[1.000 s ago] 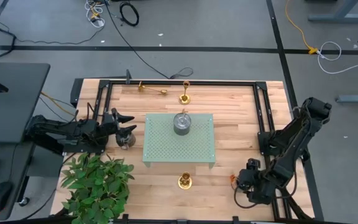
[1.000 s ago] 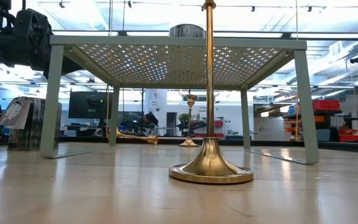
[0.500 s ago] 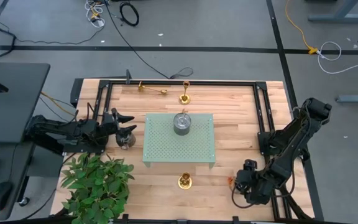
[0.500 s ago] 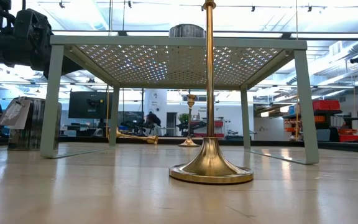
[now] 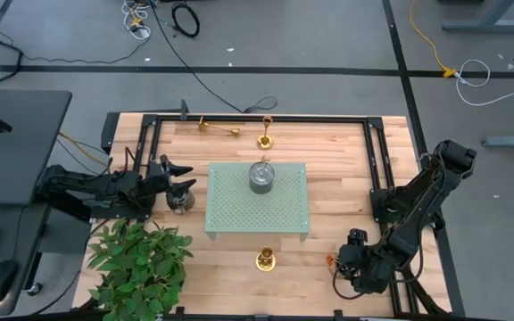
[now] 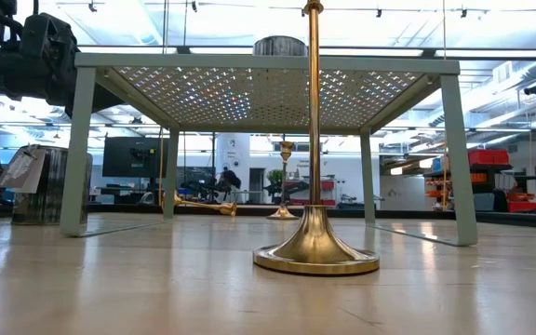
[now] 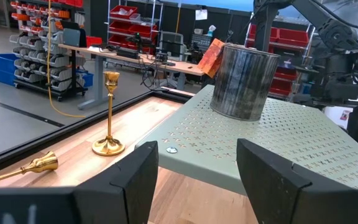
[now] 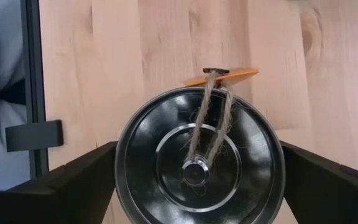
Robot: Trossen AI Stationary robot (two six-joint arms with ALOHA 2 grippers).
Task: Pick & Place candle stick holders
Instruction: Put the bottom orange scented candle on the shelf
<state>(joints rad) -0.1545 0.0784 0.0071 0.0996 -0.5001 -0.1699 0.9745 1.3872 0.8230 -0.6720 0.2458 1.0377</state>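
Potted plant (image 5: pixel 136 260) at the near left corner, soft green leaves, out of the way. The left gripper (image 7: pixel 196 158) hovers at the table's left side, level and pointing right toward the stand. Its fingers are part-open with nothing between them. A small dull metal tin (image 5: pixel 181 203) sits on the wood just near of it.

There are three candle stick holders, none held. All are shiny gold brass with a round flared base, a thin stem and a small cup top.
- lying holder (image 5: pixel 217 127): on its side at the far edge, left of centre. Probably rolls easily.
- far holder (image 5: pixel 265 135): upright just right of the lying one, by the far frame rail.
- near holder (image 5: pixel 266 259): upright on the near side, just in front of the stand. The tall stem on a small base looks tippy, so a grip on the stem makes sense.

The green stand (image 5: pixel 284 218) is mid-table, a pale perforated metal top on four legs, likely the place target. A grey cylindrical can (image 5: pixel 261 177) stands on its far half.

The right gripper (image 5: pixel 355 259) is low at the near right, pointing down. Its fingers are spread wide either side of a dark round lidded tin (image 8: pixel 199 158) with a twine loop and an orange tag (image 8: pixel 225 75). I can't tell whether the pads touch it. It is well apart from every holder.
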